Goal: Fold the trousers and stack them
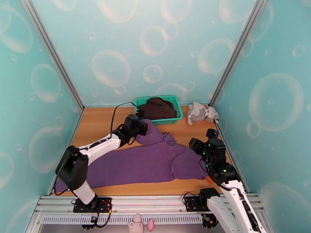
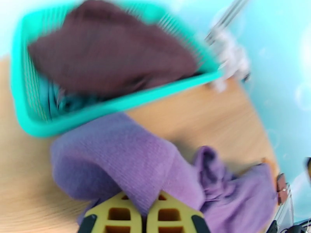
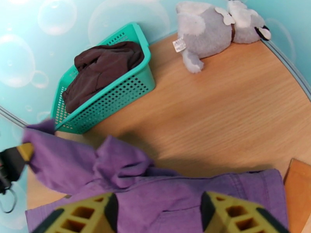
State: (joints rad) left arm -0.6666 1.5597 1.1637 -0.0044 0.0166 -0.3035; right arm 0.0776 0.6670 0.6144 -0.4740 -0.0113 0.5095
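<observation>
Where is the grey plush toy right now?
In the top view, the grey plush toy lies in the far right corner, just right of the green plastic basket.

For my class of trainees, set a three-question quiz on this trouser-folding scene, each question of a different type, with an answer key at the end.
1. True or false: the left claw is shut on the trousers.
2. What lies in the green basket? A) a white towel B) a dark brown garment C) a red ball
3. Fill in: the right claw hangs above the trousers with its jaws ____.
Key: 1 true; 2 B; 3 open.
</observation>
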